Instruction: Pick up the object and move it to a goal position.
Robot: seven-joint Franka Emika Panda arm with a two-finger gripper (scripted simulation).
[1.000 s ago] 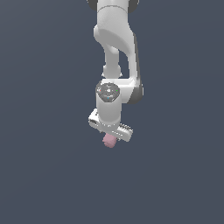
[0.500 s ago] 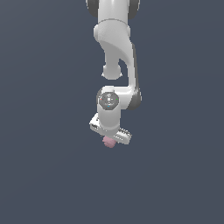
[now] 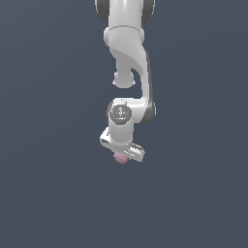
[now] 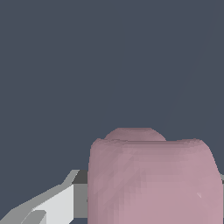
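Pincer clamped on pink cube.

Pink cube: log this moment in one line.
phase: grasp | gripper: shut on pink cube | cube: fills lower middle and right of wrist view

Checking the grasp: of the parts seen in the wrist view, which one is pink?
The cube: pale pink with soft edges, filling the lower middle and right of the frame. The gripper finger beside it is white and grey. The exterior view shows the cube under the gripper.
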